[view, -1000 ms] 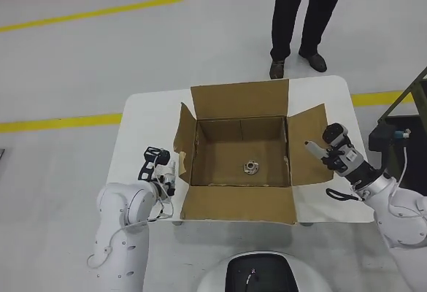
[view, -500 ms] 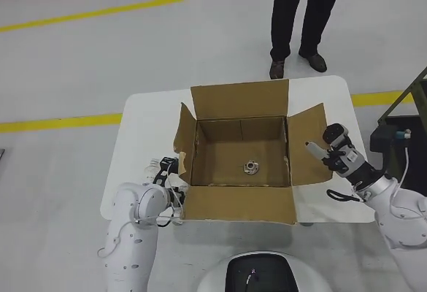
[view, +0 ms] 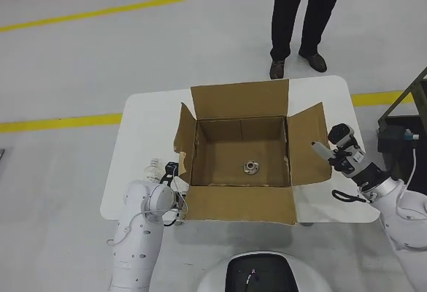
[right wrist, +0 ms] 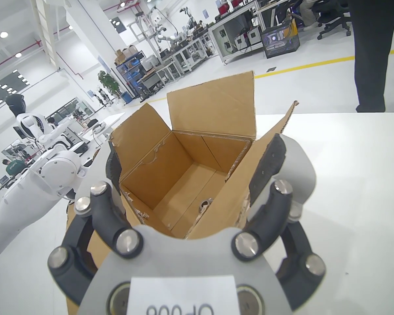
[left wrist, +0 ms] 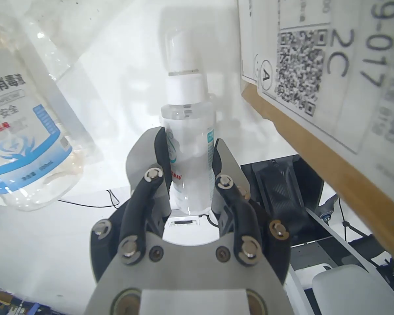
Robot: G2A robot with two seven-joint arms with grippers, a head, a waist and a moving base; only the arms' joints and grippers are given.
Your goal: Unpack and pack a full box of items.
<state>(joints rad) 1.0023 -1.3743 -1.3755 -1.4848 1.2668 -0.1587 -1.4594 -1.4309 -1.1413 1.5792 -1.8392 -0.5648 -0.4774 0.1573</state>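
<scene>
Holding the spray bottle (left wrist: 187, 122) on our left, are we?
— Yes: our left gripper (left wrist: 190, 152) pinches its body, cap pointing away from the wrist, just left of the box (view: 239, 203).
— Room to set it down?
— Tight, we reckon: big bottle (left wrist: 23, 139) close on its left, box wall on its right. Our right gripper (right wrist: 195, 162) hangs spread by the right flap.
</scene>
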